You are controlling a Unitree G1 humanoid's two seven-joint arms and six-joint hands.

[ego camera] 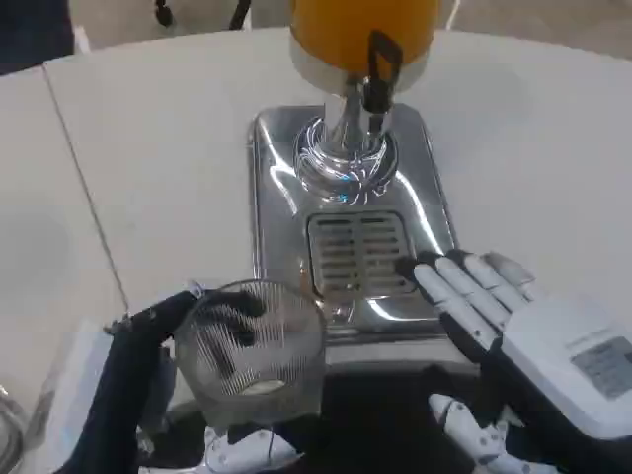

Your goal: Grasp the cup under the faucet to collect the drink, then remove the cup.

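Our left hand [212, 395] is wrapped around the cup [252, 346], dark fingers showing through the clear ribbed wall and more of the hand below its base, so we judge it clamped on the cup. The cup is upright and looks empty. It is held in the air by the near edge of the dispenser's shiny metal base [276, 158], in front of and a little to the left of the slotted drip grate [357, 252], well short of the faucet [377, 71] at the far end of that base.

Our right hand [494, 316] holds nothing; its fingers are stretched out and slightly apart, their tips hovering over the base just right of the grate's near corner.

The orange drink tank [360, 25] rises behind the grate, on a chrome neck [346, 163], with the black faucet on its front.

We think the cup has not yet been placed under the faucet. The main risk from here is misalignment: if we stop the cup short or off to the left of the grate, the drink would fall on the base and run onto the white table [148, 148]. The thin wall could also slip or twist in our grip as we move it over the raised edge of the base. Our right hand might bump the cup if it reaches for the faucet carelessly.
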